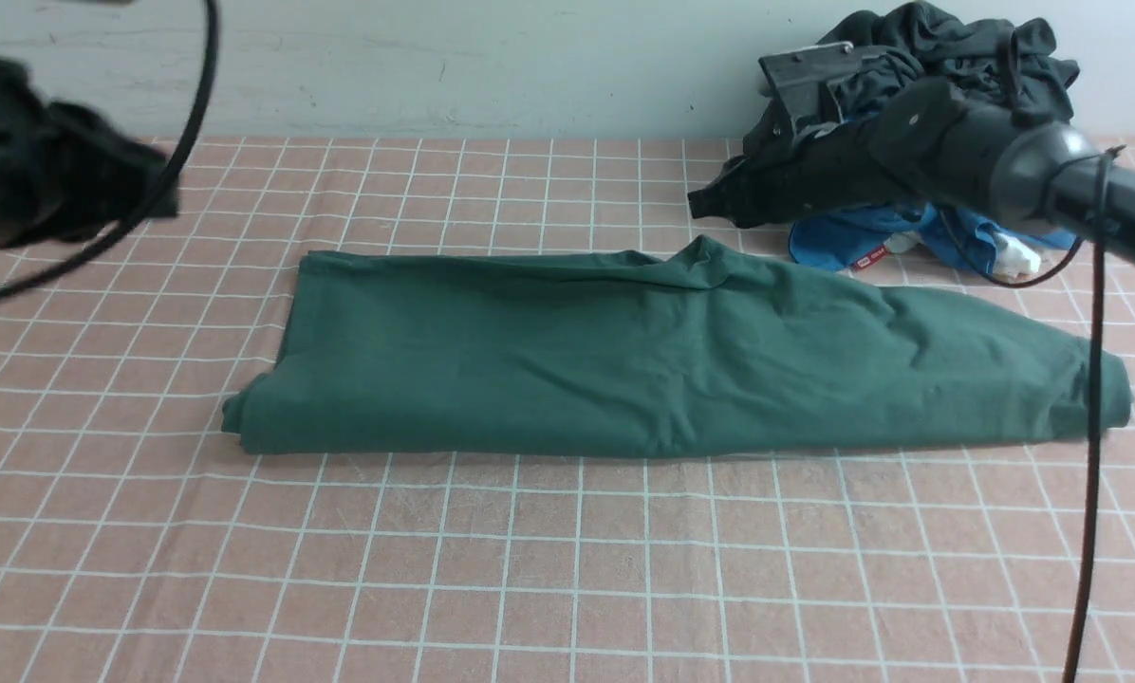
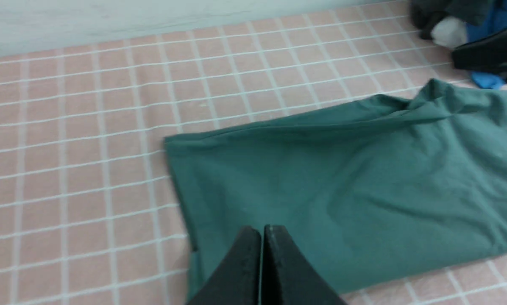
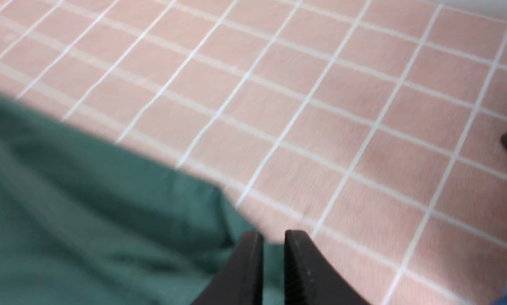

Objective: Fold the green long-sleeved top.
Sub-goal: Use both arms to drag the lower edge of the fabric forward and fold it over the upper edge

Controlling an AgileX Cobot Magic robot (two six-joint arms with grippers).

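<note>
The green long-sleeved top [image 1: 643,360] lies folded into a long flat band across the middle of the pink checked cloth. A small peak stands up on its far edge. Its neck, label and print are hidden. My left gripper [image 2: 262,231] is shut and empty, held above the top's left end [image 2: 342,182]; in the front view it is a blurred black mass [image 1: 150,190] at the upper left. My right gripper [image 3: 274,237] has a narrow gap between its jaws and holds nothing. It hangs over a corner of the top's far edge [image 3: 88,220], near the peak [image 1: 705,204].
A pile of a dark charcoal garment [image 1: 938,47] and a bright blue garment [image 1: 852,237] lies at the back right, behind my right arm. A black cable [image 1: 1091,427] hangs down at the right. The pink checked cloth [image 1: 567,569] covers the table. A pale wall runs along the back.
</note>
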